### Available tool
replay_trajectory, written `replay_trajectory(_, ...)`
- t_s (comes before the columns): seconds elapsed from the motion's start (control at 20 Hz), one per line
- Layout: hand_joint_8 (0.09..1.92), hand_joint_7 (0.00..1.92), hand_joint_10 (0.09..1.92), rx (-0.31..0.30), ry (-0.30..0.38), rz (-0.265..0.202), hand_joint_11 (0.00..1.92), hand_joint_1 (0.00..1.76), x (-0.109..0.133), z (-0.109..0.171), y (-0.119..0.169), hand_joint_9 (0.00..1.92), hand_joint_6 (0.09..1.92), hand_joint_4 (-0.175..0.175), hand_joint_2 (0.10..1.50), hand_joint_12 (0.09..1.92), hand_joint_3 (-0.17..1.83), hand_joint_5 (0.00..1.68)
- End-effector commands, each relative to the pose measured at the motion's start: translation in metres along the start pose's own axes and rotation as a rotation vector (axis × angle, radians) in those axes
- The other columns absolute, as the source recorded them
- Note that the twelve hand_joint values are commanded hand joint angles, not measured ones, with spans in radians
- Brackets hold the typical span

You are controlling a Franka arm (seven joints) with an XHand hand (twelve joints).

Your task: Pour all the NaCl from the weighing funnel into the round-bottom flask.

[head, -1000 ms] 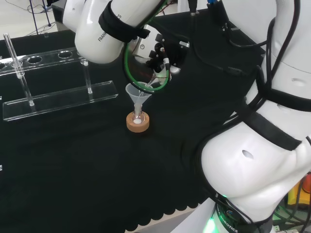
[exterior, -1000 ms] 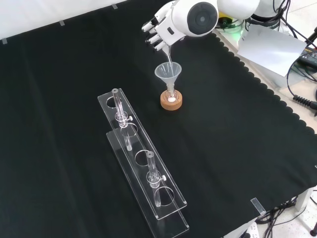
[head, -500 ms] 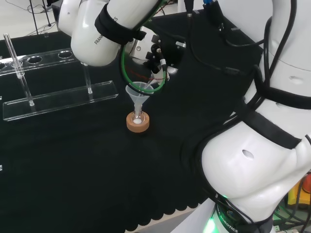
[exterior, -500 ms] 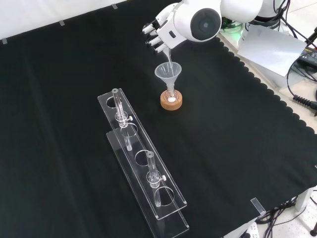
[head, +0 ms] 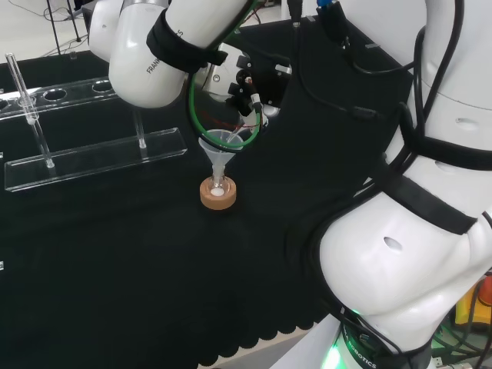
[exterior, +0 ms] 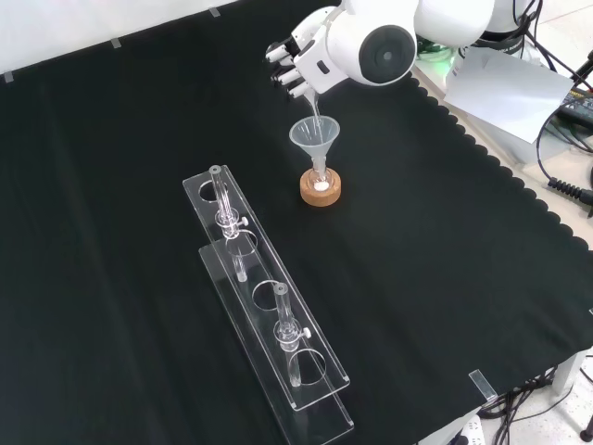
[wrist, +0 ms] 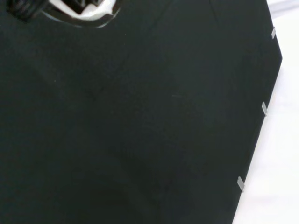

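Weighing funnel [exterior: 312, 104] slants down from curled fingers [exterior: 289, 74].

The hand [exterior: 298, 63] hangs just above the wide mouth of the clear funnel [exterior: 315, 135], its fingers [exterior: 281, 50] curled round a thin clear piece tilted down into that funnel. The arm's white links rise behind the hand.

A small clear flask [exterior: 320, 184] stood upright in a cork ring [exterior: 321, 193] near the middle of the cloth, with white powder at its bottom. A clear plastic funnel [exterior: 315, 135] sat in its neck. A slim clear weighing funnel [exterior: 314, 104] tilted down, its tip over the funnel's mouth.
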State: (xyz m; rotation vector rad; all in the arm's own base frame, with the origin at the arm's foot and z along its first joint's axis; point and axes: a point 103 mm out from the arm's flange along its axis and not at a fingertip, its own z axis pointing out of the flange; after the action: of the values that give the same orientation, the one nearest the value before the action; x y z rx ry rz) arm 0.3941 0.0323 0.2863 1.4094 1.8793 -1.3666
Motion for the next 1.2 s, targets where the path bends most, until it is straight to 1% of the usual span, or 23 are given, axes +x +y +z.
replay_trajectory(0.05, 0.62, 0.76, 0.34, -0.009, -0.007, -0.004, 0.84, 1.05, -0.0001, -0.0010, -0.0004, 1.16, 1.12, 0.175, 0.73, 1.06, 0.75, 1.04)
replay_trajectory(0.35, 0.62, 0.76, 0.34, -0.009, -0.022, -0.006, 0.84, 1.05, 0.0004, -0.0021, -0.0003, 1.16, 1.12, 0.175, 0.73, 1.06, 0.75, 1.04)
replay_trajectory(0.6, 0.62, 0.76, 0.34, -0.004, -0.029, 0.001, 0.84, 1.05, -0.0008, -0.0038, -0.0011, 1.16, 1.12, 0.175, 0.73, 1.05, 0.75, 1.04)
replay_trajectory(1.2, 0.62, 0.76, 0.34, -0.013, -0.059, -0.001, 0.84, 1.05, 0.0025, -0.0084, 0.0003, 1.16, 1.12, 0.175, 0.73, 1.05, 0.75, 1.03)
